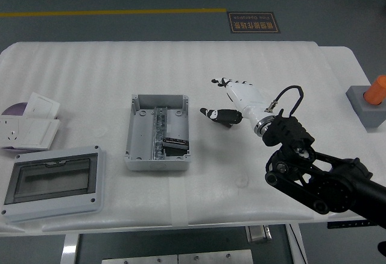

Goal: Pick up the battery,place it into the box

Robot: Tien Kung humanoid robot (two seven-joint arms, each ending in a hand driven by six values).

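White foam-covered table [271, 71]: the right hand [232, 98] hovers empty with fingers spread, right of the grey box [158, 132] holding the battery [175, 143].

Factory or lab floor: grey concrete, yellow floor line [114, 13], floor sign [253, 22], foam-covered table [271, 65].

We see a white-shelled right hand [236, 98] with black fingertips (a black cable loops behind them), on a black jointed arm [319, 176].

White table [289, 71]: box [140, 150], lid [53, 182]
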